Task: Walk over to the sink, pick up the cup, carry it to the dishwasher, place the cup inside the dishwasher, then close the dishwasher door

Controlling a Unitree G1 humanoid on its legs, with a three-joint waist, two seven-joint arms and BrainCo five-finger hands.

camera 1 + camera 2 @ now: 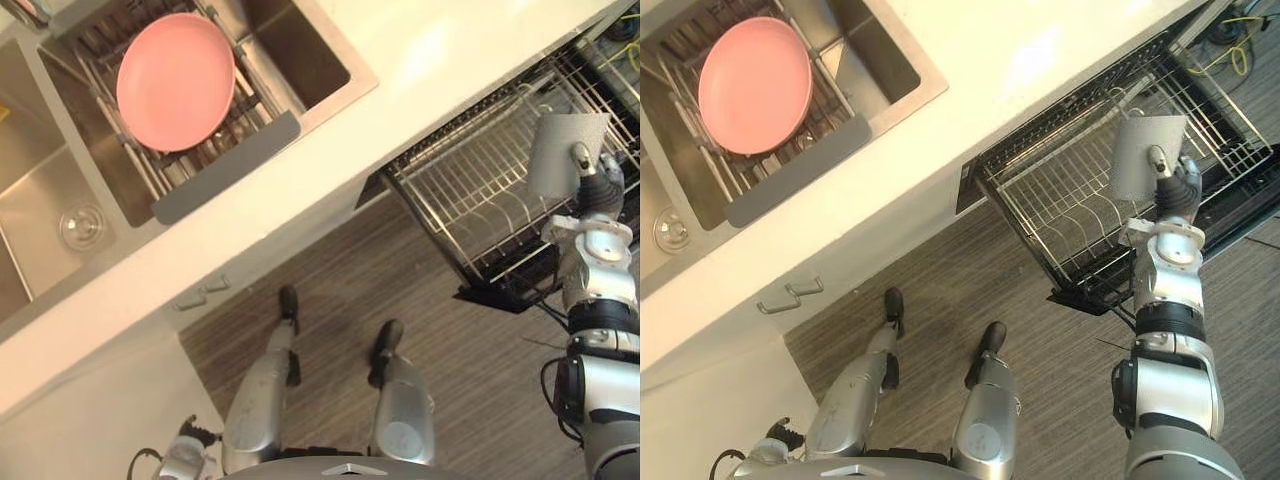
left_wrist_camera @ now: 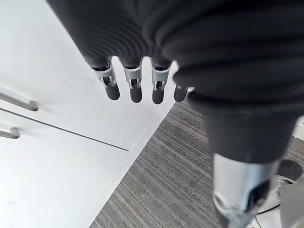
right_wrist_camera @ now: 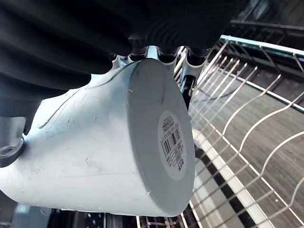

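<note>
A pale grey cup (image 1: 565, 152) hangs over the wire rack (image 1: 470, 190) of the open dishwasher at the right. My right hand (image 1: 592, 183) is shut on the cup, thumb against its side. Up close, the cup (image 3: 109, 147) lies on its side in that hand, its base with a barcode label facing out, and the rack wires (image 3: 247, 133) lie just beyond it. My left hand (image 1: 185, 455) hangs low by the white cabinet, and its fingers (image 2: 135, 85) are straight and hold nothing.
A pink plate (image 1: 175, 80) lies on a drying rack across the steel sink (image 1: 60, 190) at the upper left. The cream counter (image 1: 380, 130) runs between sink and dishwasher. White cabinet fronts with bar handles (image 1: 200, 293) stand below. Striped grey floor (image 1: 450, 340) lies underfoot.
</note>
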